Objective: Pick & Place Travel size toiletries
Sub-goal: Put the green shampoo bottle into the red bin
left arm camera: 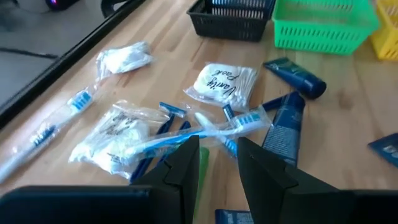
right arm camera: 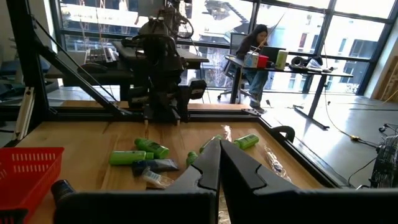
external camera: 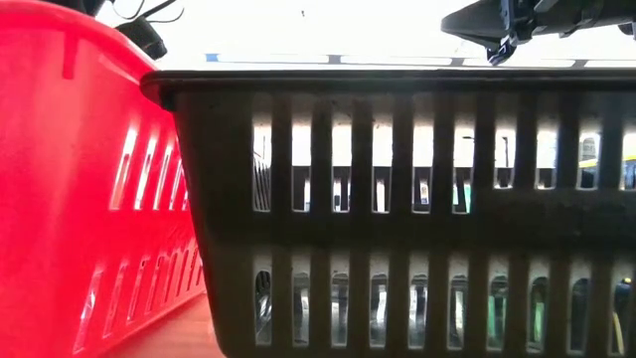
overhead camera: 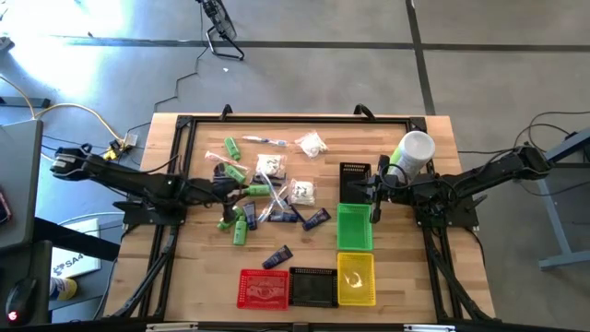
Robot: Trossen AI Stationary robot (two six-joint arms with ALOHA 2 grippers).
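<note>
Your left gripper (left arm camera: 214, 163) hangs part-open, empty, over the toothbrush (left arm camera: 211, 127) in the toiletries pile (overhead camera: 267, 198), frame centre-left; right gripper (overhead camera: 376, 195) shut, empty, by the green basket (overhead camera: 354, 227). Pick step: lower, close on brush

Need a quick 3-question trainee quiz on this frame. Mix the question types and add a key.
1. True or false: the right pincer is shut.
2. Which basket sits between the red basket and the yellow basket? A) green B) black C) white
3. Which arm is the white cup nearest?

Key: 1 true. 2 B, the black basket. 3 the right arm.
</note>
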